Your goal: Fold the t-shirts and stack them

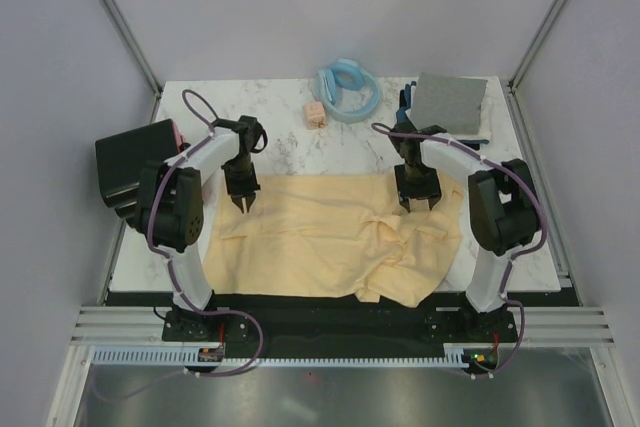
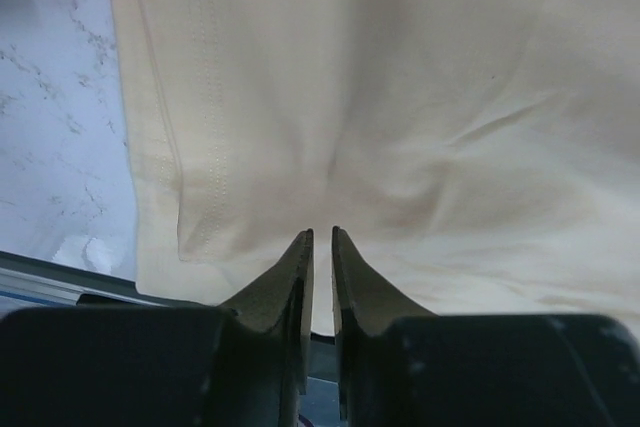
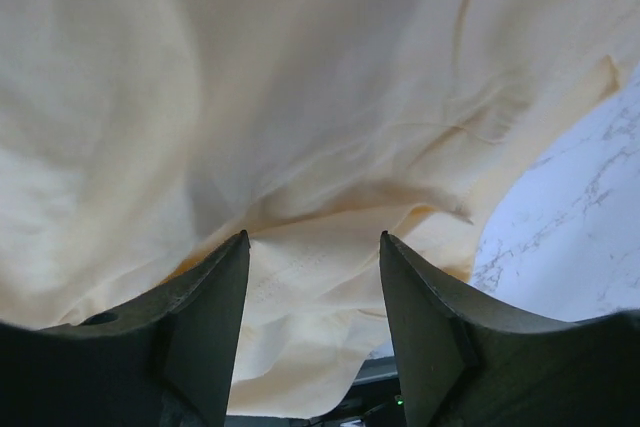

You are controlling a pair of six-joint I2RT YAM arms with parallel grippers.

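A large pale yellow-cream t-shirt [image 1: 330,242] lies spread and rumpled across the near half of the marble table [image 1: 330,152], its front hem hanging over the table's edge. My left gripper [image 1: 243,204] stands at the shirt's far left edge. In the left wrist view the shirt [image 2: 400,97] creases toward my left gripper [image 2: 322,237], whose jaws are pinched to a thin slit on the cloth. My right gripper [image 1: 417,205] hovers open over the shirt's far right part; cloth [image 3: 300,97] shows between its spread jaws [image 3: 313,237]. A folded grey t-shirt [image 1: 450,102] sits at the back right.
A light blue ring-shaped thing [image 1: 350,89] and a small tan block [image 1: 316,115] lie at the back middle. A black box [image 1: 135,162] with a pink-red side stands off the table's left edge. Bare marble shows between the shirt and the back objects.
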